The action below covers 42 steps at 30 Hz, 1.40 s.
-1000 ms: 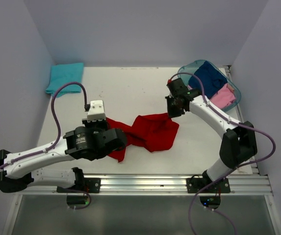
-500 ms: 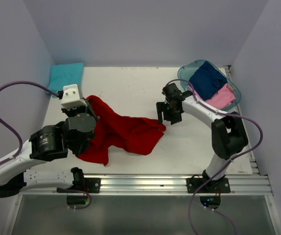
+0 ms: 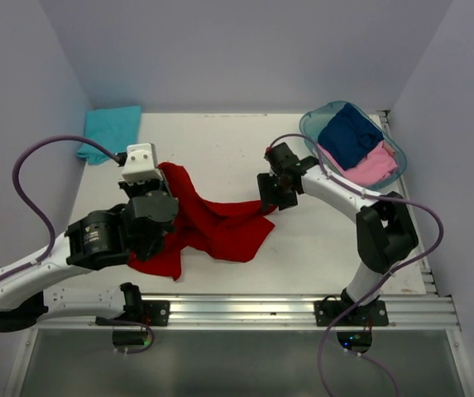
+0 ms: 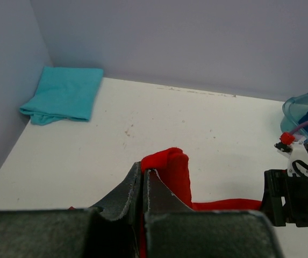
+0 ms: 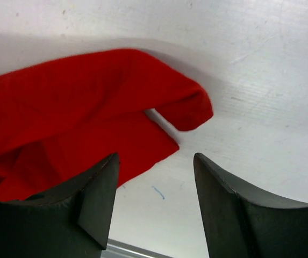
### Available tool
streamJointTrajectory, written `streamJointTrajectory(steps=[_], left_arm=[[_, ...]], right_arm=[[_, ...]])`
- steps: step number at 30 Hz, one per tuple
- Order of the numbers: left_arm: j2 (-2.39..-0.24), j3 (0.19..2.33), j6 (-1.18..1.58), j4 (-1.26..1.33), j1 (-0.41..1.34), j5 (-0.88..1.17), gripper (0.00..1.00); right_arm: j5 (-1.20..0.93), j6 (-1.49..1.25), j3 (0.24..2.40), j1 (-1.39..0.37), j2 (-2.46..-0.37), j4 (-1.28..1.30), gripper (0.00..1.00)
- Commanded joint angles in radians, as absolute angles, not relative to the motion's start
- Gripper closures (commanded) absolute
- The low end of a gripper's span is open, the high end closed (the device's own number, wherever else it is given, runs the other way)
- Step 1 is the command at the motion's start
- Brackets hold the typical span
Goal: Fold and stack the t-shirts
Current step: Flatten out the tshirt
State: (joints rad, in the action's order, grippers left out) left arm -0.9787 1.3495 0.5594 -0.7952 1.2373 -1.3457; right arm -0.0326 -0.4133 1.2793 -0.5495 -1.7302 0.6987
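A crumpled red t-shirt (image 3: 220, 227) lies across the middle of the table. My left gripper (image 3: 165, 175) is shut on a raised fold at its left end, and the left wrist view shows red cloth (image 4: 175, 172) pinched between the closed fingers (image 4: 143, 172). My right gripper (image 3: 268, 192) hovers open over the shirt's right edge. In the right wrist view the red corner (image 5: 62, 118) lies on the table just beyond the spread fingers (image 5: 156, 157), which hold nothing. A folded turquoise t-shirt (image 3: 111, 131) rests in the back left corner.
A teal plastic basket (image 3: 311, 124) at the back right holds a navy t-shirt (image 3: 351, 136) and a pink one (image 3: 375, 164). Walls close in the table on the left, back and right. A metal rail (image 3: 286, 310) runs along the near edge.
The right gripper let go of the red shirt's corner and opened, then moved left to the shirt's edge. The left gripper lifted its end of the shirt higher.
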Motion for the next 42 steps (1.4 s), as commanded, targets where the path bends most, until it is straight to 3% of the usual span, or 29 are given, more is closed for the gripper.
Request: streamJointTrajectory(steps=[1,6,10,21,34,42], left_arm=[[-0.953,1.351,0.551,-0.756,1.232,-1.351,1.0],[-0.931,1.356,0.617,-0.827,1.23,-1.344,1.0],[-0.925,1.358,0.634,-0.847,1.23,-1.342,1.0],[-0.933,1.351,0.66,-0.87,1.23,-1.336,1.0],[-0.905,1.365,0.736,-0.96,1.23,-1.327,1.0],[-0.902,1.365,0.739,-0.965,1.23,-1.333,1.0]], right_arm=[[0.139,-0.466,1.371,-0.539,-1.798,0.745,0.45],[0.134,-0.567,1.37,-0.486,-1.799,0.738,0.47],[-0.033,-0.653,1.325,-0.486,-1.75,0.609,0.46],[-0.227,-0.903,1.201,-0.466,-1.617,0.35,0.72],[-0.224,-0.994,1.123,-0.462,-1.7,0.313,0.85],[-0.169,-1.005,0.983,-0.463,-1.628,0.324,0.77]])
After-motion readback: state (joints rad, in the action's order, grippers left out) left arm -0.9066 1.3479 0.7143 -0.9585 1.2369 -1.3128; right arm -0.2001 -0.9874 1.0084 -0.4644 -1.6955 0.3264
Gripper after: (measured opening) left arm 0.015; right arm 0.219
